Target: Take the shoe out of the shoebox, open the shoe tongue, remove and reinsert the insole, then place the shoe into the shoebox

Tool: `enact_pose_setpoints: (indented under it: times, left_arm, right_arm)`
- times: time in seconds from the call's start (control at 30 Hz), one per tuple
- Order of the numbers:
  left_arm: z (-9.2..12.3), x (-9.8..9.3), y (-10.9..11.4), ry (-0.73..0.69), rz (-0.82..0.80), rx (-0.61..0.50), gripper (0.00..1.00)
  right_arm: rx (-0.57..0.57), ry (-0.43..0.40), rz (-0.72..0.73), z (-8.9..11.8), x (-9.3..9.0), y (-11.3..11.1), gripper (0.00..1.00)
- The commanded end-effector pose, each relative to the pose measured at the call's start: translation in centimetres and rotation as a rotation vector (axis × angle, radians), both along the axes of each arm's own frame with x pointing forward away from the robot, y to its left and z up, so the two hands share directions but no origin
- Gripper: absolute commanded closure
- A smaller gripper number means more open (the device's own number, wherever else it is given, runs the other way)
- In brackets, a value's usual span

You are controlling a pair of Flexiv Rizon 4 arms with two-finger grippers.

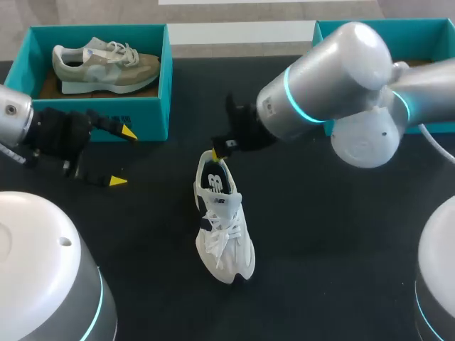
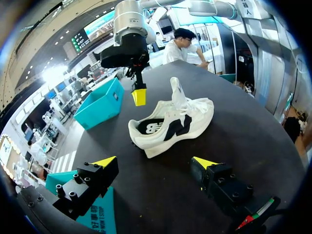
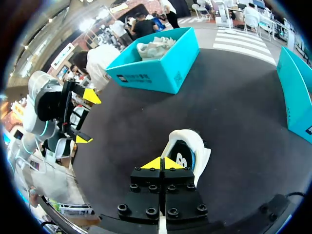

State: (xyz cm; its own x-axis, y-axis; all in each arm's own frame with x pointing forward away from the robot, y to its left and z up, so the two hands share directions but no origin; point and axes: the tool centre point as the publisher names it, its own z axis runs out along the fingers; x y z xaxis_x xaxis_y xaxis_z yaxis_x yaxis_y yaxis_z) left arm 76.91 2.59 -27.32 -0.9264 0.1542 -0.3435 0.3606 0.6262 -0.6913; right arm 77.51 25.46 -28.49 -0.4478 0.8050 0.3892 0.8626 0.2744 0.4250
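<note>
Sitting nearest on the black worktop [image 1: 320, 234] is the white shoe [image 1: 224, 227], upright on its sole, toe toward the robot and heel pointing away. It's out in the open, well apart from either box. From the left wrist view its tongue [image 2: 176, 92] stands up and the dark insole [image 2: 150, 126] shows inside the opening.

Right at the heel now: the right pincer [image 1: 220, 149] comes in from the right side and hangs just above the heel collar. Its yellow tips are pressed together with nothing between them, and the right wrist view has them directly over the shoe's opening.

Over on the left, the left pincer [image 1: 122, 156] hovers above the worktop with its fingers spread wide and holding nothing. It faces the shoe from the side, just in front of the box behind it.

Further back, the teal shoebox [image 1: 153, 114] sits at the far left of the worktop with a grey-green shoe [image 1: 106, 65] lying inside it. At the far right stands a second teal box [image 1: 426, 32], partly hidden behind the right arm.
</note>
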Motion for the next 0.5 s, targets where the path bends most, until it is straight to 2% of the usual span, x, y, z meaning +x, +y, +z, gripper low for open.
enact_pose_setpoints:
  times: [0.03,0.23,0.5]
  left_arm:
    - [0.0,0.0,0.0,0.001,0.0,0.003,0.0]
    - [0.0,0.0,0.0,0.001,0.0,0.003,0.0]
    - [0.0,0.0,0.0,0.001,0.0,0.003,0.0]
  right_arm:
    - [-0.32,-0.071,-0.148,-0.7,0.0,1.1,1.0]
    - [-0.431,-0.09,-0.231,-1.2,-0.6,0.8,1.0]
    - [-0.457,-0.081,-0.261,-3.0,-0.6,0.4,1.0]
